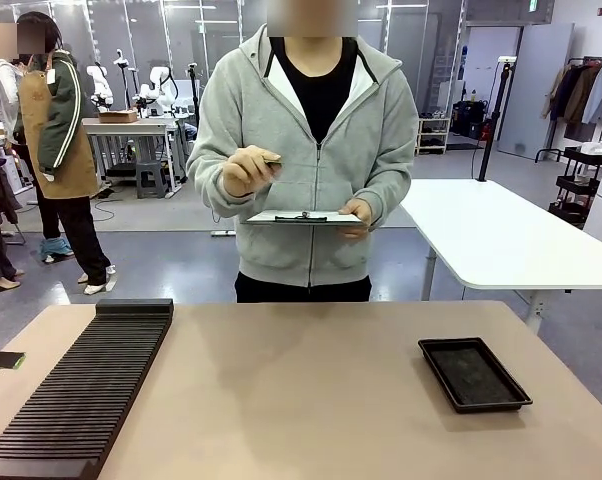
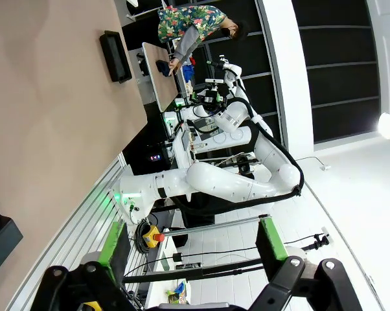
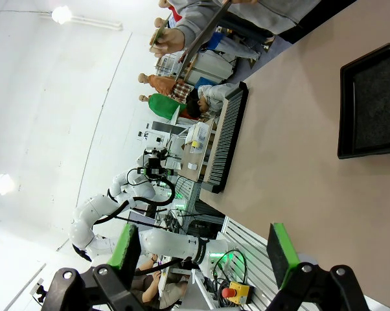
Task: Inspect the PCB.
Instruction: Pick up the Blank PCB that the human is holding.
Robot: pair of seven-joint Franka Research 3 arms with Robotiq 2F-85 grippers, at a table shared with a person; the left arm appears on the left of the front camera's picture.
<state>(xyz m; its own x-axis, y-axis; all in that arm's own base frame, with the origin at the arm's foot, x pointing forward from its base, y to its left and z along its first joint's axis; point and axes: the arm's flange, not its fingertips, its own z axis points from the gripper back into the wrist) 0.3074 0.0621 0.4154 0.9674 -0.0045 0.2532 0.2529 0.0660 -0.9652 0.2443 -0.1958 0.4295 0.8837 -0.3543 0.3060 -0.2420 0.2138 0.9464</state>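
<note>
The PCB (image 1: 272,160) is held edge-on in the fingers of the person's raised hand (image 1: 247,172), at chest height beyond the far edge of the desk (image 1: 301,400). A grey clipboard (image 1: 303,217) is kept level just below it by the person's other hand (image 1: 358,214), with the elbow bent close to the body.

The left pincer (image 2: 192,253) is seen released, its green pads spread wide and empty. It is held off the desk's left side, near the black slotted rack (image 1: 81,390) lying along that side, and is turned sideways toward the other arm.

The right pincer (image 3: 203,256) is likewise released and empty, with its fingers parted. It is turned toward the left arm and kept well apart from the black tray (image 1: 474,374) lying on the desk's right part.
</note>
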